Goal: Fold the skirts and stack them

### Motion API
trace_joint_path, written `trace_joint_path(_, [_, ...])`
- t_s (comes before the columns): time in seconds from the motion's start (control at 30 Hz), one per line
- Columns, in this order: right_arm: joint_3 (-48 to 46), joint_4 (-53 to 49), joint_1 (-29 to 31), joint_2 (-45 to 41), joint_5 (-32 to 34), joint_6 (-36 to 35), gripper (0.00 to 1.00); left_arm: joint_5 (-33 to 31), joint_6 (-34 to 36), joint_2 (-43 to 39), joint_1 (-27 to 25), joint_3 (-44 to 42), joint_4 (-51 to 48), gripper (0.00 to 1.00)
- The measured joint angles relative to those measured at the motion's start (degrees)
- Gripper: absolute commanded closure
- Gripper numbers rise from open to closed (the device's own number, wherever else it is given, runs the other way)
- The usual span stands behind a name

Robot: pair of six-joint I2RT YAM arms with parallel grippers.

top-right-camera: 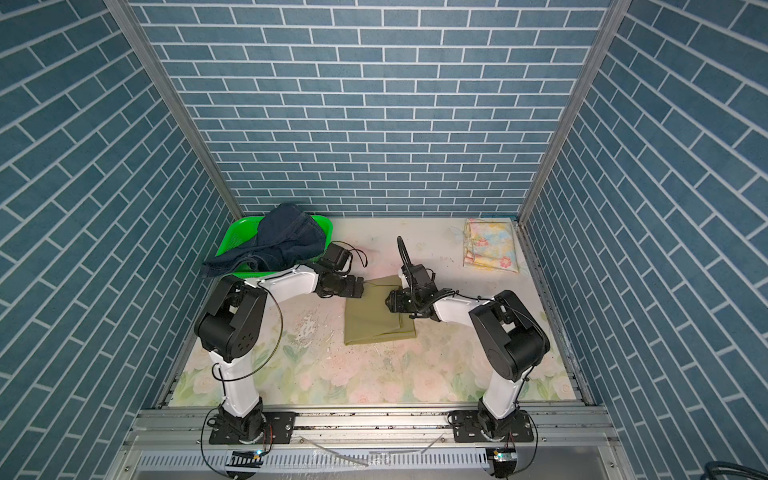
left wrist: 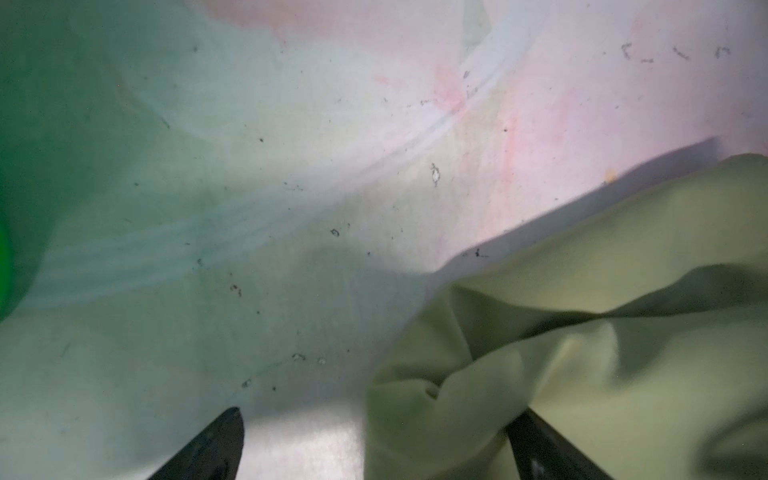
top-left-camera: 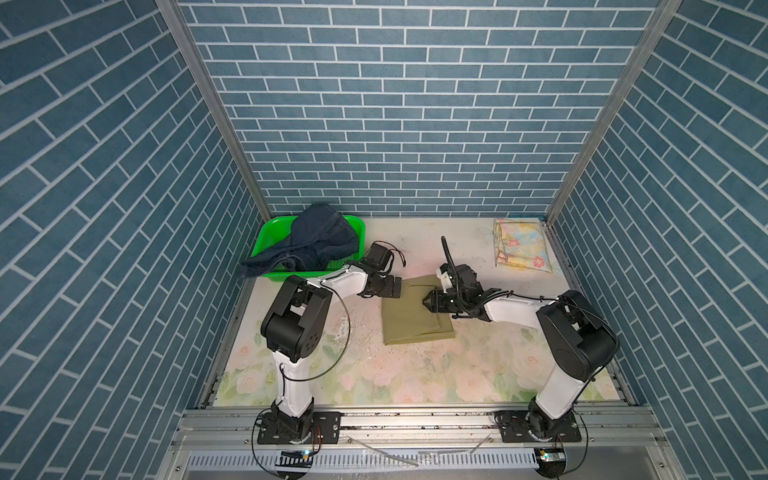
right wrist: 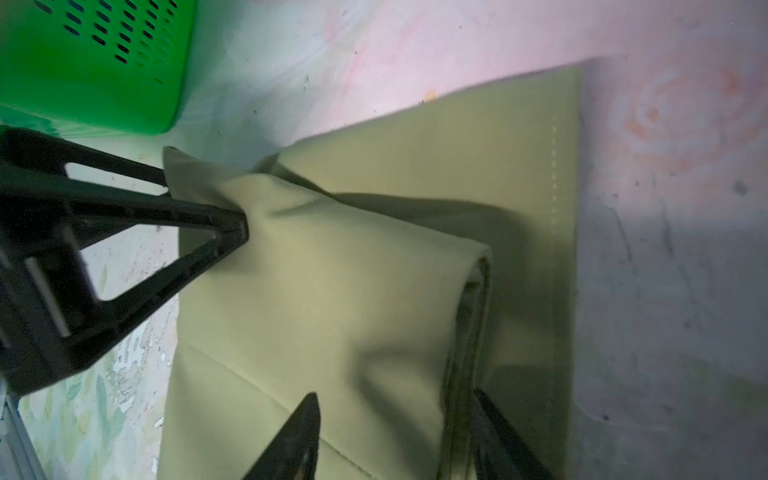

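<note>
**One folded, second mid-fold**

I'm working the khaki skirt [top-left-camera: 411, 318] mid-table: left gripper [top-left-camera: 398, 287] gaping open at its corner, right gripper [right wrist: 395, 397] straddling its fold, grip unclear. Behind, denim skirt [top-left-camera: 320, 241] is waiting crumpled in the basket [top-left-camera: 270, 237]; floral skirt [top-left-camera: 521, 245] is lying folded, far right.

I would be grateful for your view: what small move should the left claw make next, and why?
Probably draw the left claw back, clear of the olive skirt. Its jaws stand wide open, yet the skirt's far corner is bunched up against the claw rather than lying flat on the table. Backing away should let that corner settle before the next fold.
</note>
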Motion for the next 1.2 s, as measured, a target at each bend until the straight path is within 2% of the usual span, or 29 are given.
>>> trace_joint_path(0.33, [0.0,3.2,0.0,1.4,-0.6,0.3,0.43,0.0,0.0,-0.3,0.0,-0.4,0.1,0.00])
trace_joint_path(0.53, [-0.1,5.2,0.0,1.9,-3.3,2.0,0.46,0.0,0.0,-0.3,0.0,-0.5,0.1,0.00])
trace_joint_path(0.6, [-0.3,5.9,0.0,1.9,-4.8,3.0,0.49,0.0,0.0,-0.3,0.0,-0.7,0.3,0.00])
trace_joint_path(0.67, [-0.7,6.7,0.0,1.9,-6.7,4.3,0.58,0.0,-0.2,-0.3,0.0,-0.9,0.5,0.00])
trace_joint_path(0.77, [-1.0,8.1,0.0,1.9,-9.4,6.4,0.80,0.0,-0.5,-0.3,0.0,-1.5,1.2,0.00])
trace_joint_path(0.87, [-1.0,9.0,0.1,1.9,-10.7,8.0,0.98,0.0,-0.7,-0.3,0.0,-1.7,1.5,0.00])
trace_joint_path(1.03, [-0.9,7.6,0.1,0.7,-11.0,8.6,1.00,0.0,-0.9,-1.0,0.0,-1.7,1.2,0.00])
trace_joint_path(1.2, [1.5,2.7,0.6,-2.6,-10.1,8.5,1.00,0.0,-0.9,-5.7,0.0,-1.9,0.7,0.00])
